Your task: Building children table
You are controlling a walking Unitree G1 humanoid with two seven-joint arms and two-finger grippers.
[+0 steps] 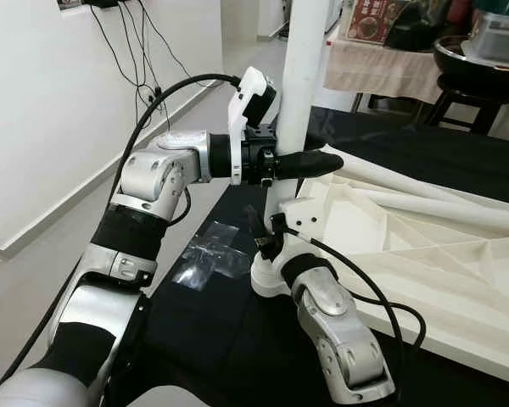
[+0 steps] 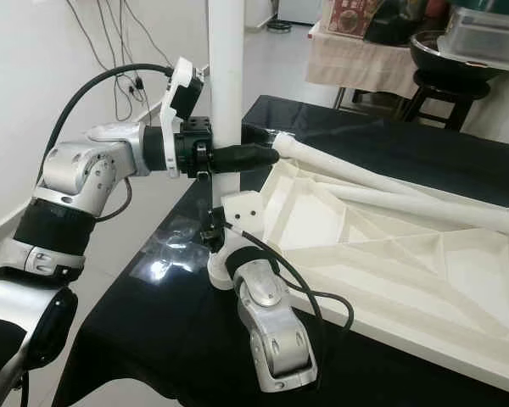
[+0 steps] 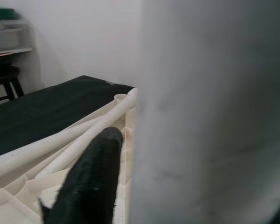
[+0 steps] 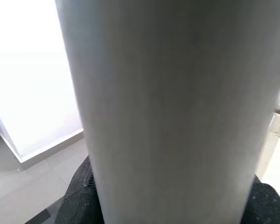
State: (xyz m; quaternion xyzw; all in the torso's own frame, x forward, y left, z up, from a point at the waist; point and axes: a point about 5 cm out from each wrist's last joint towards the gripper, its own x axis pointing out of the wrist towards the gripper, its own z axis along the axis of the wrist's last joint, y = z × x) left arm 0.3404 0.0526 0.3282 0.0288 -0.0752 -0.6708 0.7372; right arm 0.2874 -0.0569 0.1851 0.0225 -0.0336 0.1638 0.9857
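A white table leg [image 1: 304,76] stands upright at the near corner of the upturned white tabletop [image 1: 424,254], which lies on a black-covered surface. My left gripper [image 1: 299,163] is shut on the leg about halfway up, one black finger [image 3: 88,182] lying across its front. Lower down, just above the corner socket, my right gripper [image 1: 267,233] is shut on the same leg, with black fingers [image 4: 77,196] on either side of it. Two loose white legs [image 2: 365,182] lie across the tabletop's ribbed underside.
A crumpled clear plastic bag [image 1: 208,254] lies on the black cloth to the left of the leg. Behind stand a dark stool with a black bowl [image 1: 471,59] and a cloth-covered table [image 1: 382,68]. Cables [image 1: 144,51] hang down the white wall on the left.
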